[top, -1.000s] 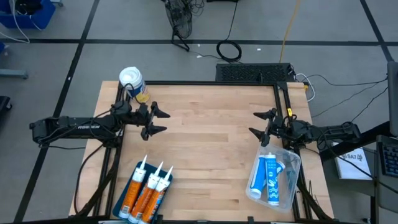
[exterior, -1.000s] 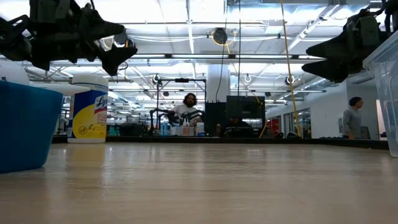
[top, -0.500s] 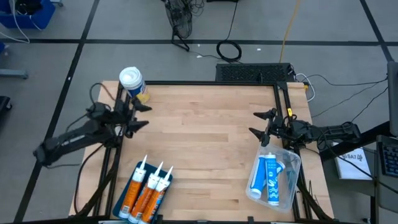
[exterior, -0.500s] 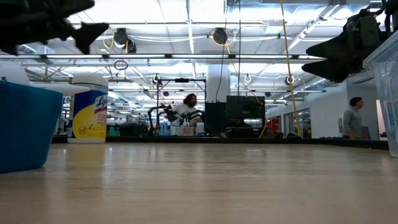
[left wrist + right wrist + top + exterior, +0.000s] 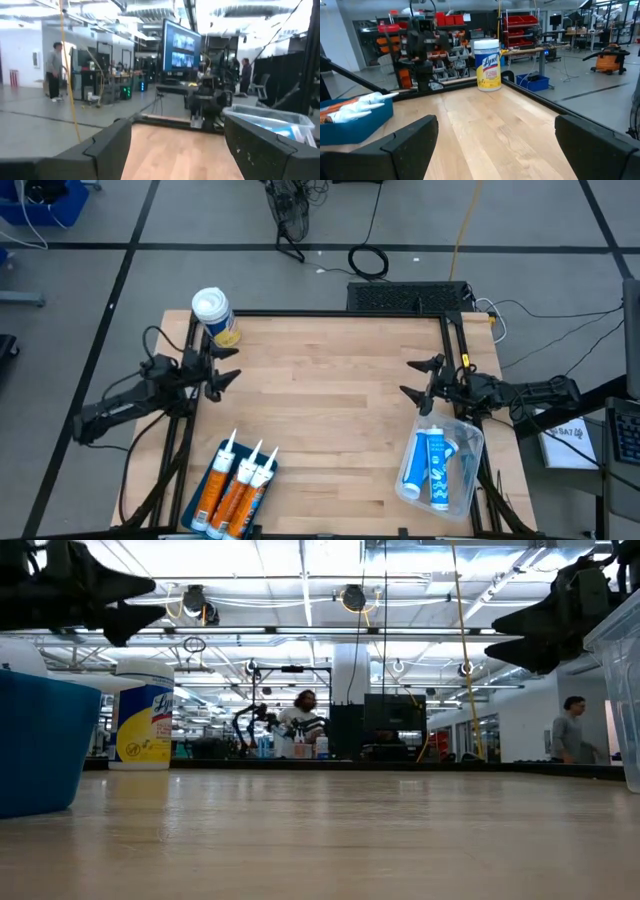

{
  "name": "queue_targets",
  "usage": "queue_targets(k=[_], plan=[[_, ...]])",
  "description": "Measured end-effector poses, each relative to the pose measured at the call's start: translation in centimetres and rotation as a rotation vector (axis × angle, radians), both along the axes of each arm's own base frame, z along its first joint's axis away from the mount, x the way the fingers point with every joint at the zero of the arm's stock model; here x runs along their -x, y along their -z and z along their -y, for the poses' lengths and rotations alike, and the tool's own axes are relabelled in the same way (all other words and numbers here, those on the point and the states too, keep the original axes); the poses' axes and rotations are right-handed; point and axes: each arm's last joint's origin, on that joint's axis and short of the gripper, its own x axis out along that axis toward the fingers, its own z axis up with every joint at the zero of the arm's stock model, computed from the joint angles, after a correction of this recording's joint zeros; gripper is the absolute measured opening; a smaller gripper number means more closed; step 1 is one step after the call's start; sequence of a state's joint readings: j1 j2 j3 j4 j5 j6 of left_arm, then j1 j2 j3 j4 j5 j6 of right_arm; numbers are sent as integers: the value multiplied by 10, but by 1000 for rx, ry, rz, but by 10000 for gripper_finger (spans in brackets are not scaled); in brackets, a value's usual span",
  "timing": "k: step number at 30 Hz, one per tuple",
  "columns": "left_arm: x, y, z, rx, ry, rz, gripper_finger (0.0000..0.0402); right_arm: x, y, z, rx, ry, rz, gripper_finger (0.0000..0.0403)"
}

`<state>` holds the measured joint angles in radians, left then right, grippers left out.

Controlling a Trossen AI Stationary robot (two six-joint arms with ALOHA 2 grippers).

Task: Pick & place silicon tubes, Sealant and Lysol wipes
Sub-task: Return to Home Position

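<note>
The Lysol wipes canister [image 5: 213, 316], white lid and yellow label, stands upright at the table's far left corner; it also shows in the low view [image 5: 143, 716] and the right wrist view [image 5: 487, 65]. Three orange tubes with white nozzles [image 5: 236, 485] lie in a blue bin [image 5: 40, 740] at the near left. Two blue-and-white tubes [image 5: 430, 465] lie in a clear bin [image 5: 462, 442] at the near right. My left gripper [image 5: 222, 365] is open and empty above the table's left edge, just near of the canister. My right gripper [image 5: 418, 380] is open and empty at the right edge.
The middle of the wooden table [image 5: 330, 410] is bare. A black frame [image 5: 330, 315] runs along the table's far edge. People and equipment show in the room beyond the table [image 5: 300, 720].
My left arm has drawn back toward the table's left edge and swung about; its open gripper has gone from over the table to the left edge beside the canister. Nothing else has moved.
</note>
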<state>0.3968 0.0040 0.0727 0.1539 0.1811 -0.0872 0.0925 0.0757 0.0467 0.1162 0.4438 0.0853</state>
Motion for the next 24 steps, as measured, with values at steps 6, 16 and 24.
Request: queue_targets(k=[6,16,24], plan=[[-7,25,1,65,4,-92,310,0,-1,0,-1,0,7,375],[-9,24,7,13,-56,-93,310,0,-1,0,-1,0,8,375],[-9,26,7,-73,-88,-133,310,0,-1,0,-1,0,7,375]])
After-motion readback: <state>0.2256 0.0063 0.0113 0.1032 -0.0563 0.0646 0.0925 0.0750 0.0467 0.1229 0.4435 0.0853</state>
